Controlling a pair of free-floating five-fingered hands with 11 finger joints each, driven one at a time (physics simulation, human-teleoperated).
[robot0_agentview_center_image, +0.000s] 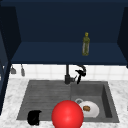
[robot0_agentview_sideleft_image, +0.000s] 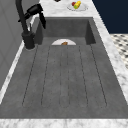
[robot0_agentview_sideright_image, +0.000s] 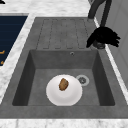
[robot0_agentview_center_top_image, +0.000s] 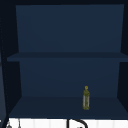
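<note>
Front view puts the right hand (robot0_agentview_center_image: 80, 73) at the faucet (robot0_agentview_center_image: 67, 73), twelve o'clock of the plate (robot0_agentview_center_image: 92, 111), fingers loosely spread, holding nothing; the left hand (robot0_agentview_center_image: 34, 117) sits at nine o'clock, fingers unclear. Right side view reveals food (robot0_agentview_sideright_image: 63, 84) on the plate.

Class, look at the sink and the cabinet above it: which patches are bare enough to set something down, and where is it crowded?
Bare: the ribbed drainboard left of the basin, and the cabinet shelf left of the bottle. Crowded: the basin, where the plate sits by the drain, and around the faucet, where the right hand hovers.
</note>
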